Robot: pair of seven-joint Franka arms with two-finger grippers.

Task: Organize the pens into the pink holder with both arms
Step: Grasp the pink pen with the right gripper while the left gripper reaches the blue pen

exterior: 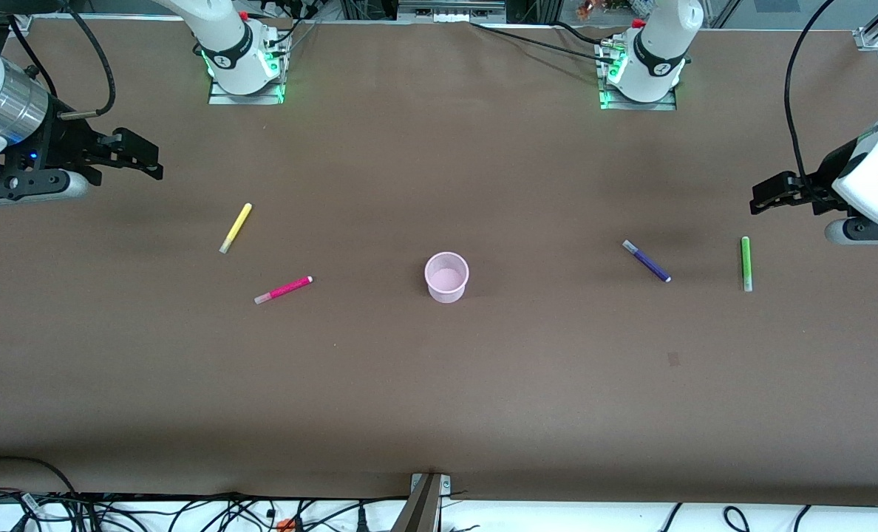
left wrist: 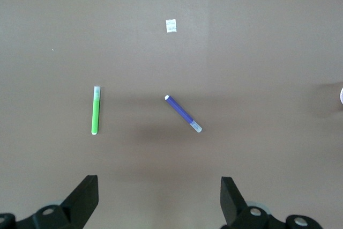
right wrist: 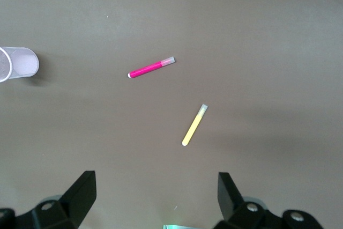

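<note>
The pink holder [exterior: 446,276] stands upright mid-table; it also shows in the right wrist view [right wrist: 19,63]. The yellow pen [exterior: 236,227] and magenta pen [exterior: 283,290] lie toward the right arm's end; the right wrist view shows yellow [right wrist: 194,125] and magenta [right wrist: 151,67]. The purple pen [exterior: 647,261] and green pen [exterior: 746,263] lie toward the left arm's end; the left wrist view shows purple [left wrist: 183,113] and green [left wrist: 96,110]. My right gripper [exterior: 147,159] [right wrist: 156,192] is open and empty, raised above the table. My left gripper [exterior: 763,194] [left wrist: 159,194] is open and empty, raised near the green pen.
The brown table [exterior: 439,384] runs wide around the holder. The arm bases [exterior: 245,66] [exterior: 642,74] stand at the table's edge farthest from the front camera. Cables [exterior: 188,510] lie along the nearest edge. A small pale tag [left wrist: 171,25] lies on the table.
</note>
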